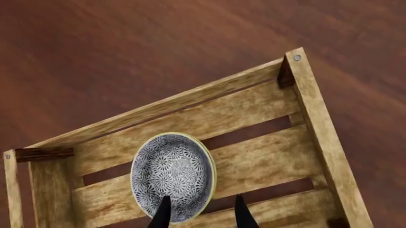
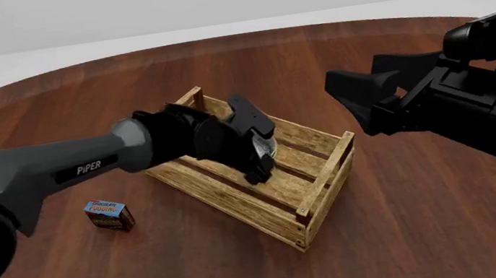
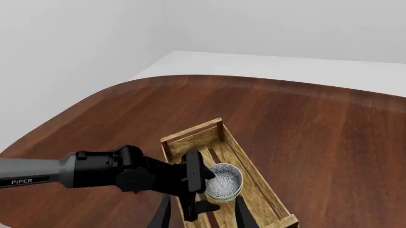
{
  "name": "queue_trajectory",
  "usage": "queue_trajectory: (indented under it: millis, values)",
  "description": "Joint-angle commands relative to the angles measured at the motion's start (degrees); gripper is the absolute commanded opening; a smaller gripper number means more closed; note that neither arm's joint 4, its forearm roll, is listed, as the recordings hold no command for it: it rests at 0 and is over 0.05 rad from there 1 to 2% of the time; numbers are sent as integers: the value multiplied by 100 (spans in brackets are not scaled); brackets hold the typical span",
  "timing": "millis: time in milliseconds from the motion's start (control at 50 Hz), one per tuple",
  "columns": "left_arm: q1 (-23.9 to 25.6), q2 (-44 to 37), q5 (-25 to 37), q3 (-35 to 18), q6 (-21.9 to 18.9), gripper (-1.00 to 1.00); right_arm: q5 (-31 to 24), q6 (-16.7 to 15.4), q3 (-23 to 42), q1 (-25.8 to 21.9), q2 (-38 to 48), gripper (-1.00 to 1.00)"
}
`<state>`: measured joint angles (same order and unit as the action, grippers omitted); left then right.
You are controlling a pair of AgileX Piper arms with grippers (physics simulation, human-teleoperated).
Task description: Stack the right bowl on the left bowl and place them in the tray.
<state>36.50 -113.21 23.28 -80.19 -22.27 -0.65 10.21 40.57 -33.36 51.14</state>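
Note:
The two floral bowls sit nested inside the tray (image 1: 254, 156). The right bowl (image 1: 174, 175) lies on top with its patterned inside showing. Of the left bowl (image 3: 229, 195) only the outer wall and a second rim show beneath it. My left gripper (image 1: 203, 213) hovers at the stack, open, with one finger over the bowl's inside and the other outside its rim. In the front view the left arm covers most of the bowls (image 2: 266, 146). My right gripper (image 2: 353, 106) hangs open and holds nothing, above and to the right of the tray.
A small blue-and-red box (image 2: 109, 214) lies on the wooden table left of the tray (image 2: 323, 187). The tray stands slantwise at mid-table, its raised end rails at the far-left and near-right ends.

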Motion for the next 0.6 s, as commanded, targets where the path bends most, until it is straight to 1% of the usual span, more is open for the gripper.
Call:
queue_trajectory:
  millis: [20,200,220,260,280,300,340,380,480,540,560,600]
  values:
    - [-128,651,-162,328,146,100,14,-7,-12,-20,19,100]
    - [-179,1037,-288,550,342,100,11,-1,-8,-9,8,100]
    - [-182,1148,-328,591,448,100,11,2,-7,-7,7,100]
    - [-199,1244,-366,636,485,100,10,-5,-4,-5,14,100]
    - [-185,1328,-381,657,602,100,9,0,-5,-8,10,100]
    - [-185,1329,-381,658,602,100,9,0,-5,-8,10,100]
    - [-161,1494,-459,752,738,100,11,1,-4,-3,11,100]
    - [-180,1541,-491,800,720,100,13,0,-4,-4,12,100]
    - [-260,1846,-647,959,1023,100,23,2,-6,-3,22,100]
    - [-275,1945,-674,1045,1056,100,38,0,-8,-1,45,100]
    - [-276,2020,-706,1094,1155,100,42,-6,-7,2,61,100]
    - [-283,2102,-752,1158,1150,100,45,-1,-8,5,62,100]
